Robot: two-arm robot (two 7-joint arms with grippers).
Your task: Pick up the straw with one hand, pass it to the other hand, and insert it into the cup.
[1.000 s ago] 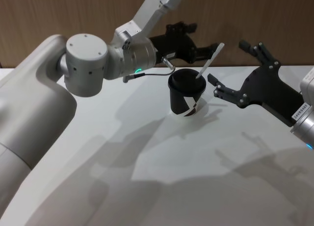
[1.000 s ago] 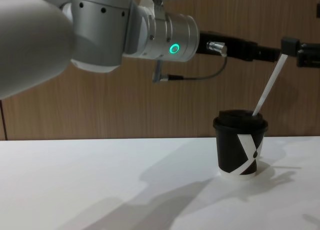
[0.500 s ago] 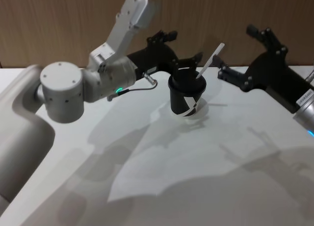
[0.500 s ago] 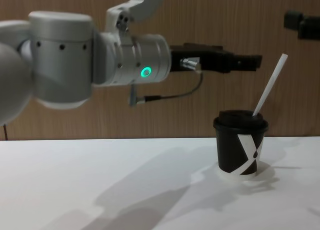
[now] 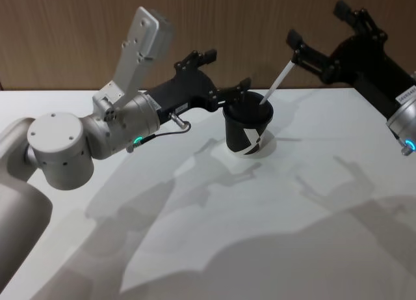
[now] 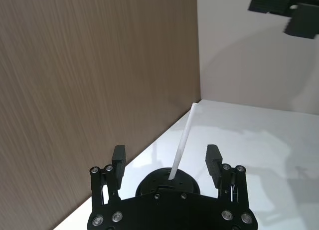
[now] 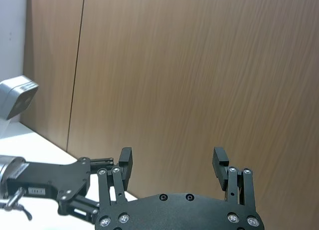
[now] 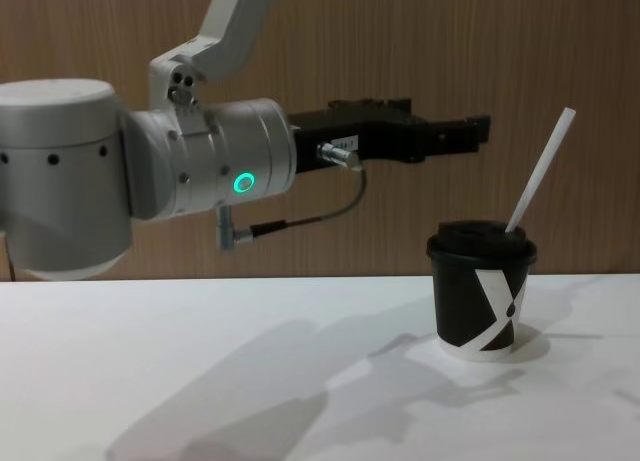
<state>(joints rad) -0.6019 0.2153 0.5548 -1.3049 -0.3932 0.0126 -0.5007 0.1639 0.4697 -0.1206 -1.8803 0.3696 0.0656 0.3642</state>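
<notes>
The straw (image 8: 540,170) stands in the cup (image 8: 481,291), through the lid, and leans toward 1 o'clock in the chest view. So the insertion looks done, and as far as I can judge only the parking of the arms is left.

The left gripper (image 5: 224,74) hangs just beside the cup at its 9 o'clock side in the head view. Its fingers are spread wide and hold nothing. In its own wrist view the straw (image 6: 182,142) rises in the gap between the two fingers and touches neither of them.

The right gripper (image 5: 322,38) is raised at about 2 o'clock from the cup, also wide open and empty. One fingertip is very near the top of the straw in the head view; whether it touches, I cannot tell.

The table (image 5: 273,235) is bare toward 6 o'clock, with much free room. The wooden wall (image 5: 65,33) closes the 12 o'clock side, near behind both grippers. The cup stands closer to this far edge.
</notes>
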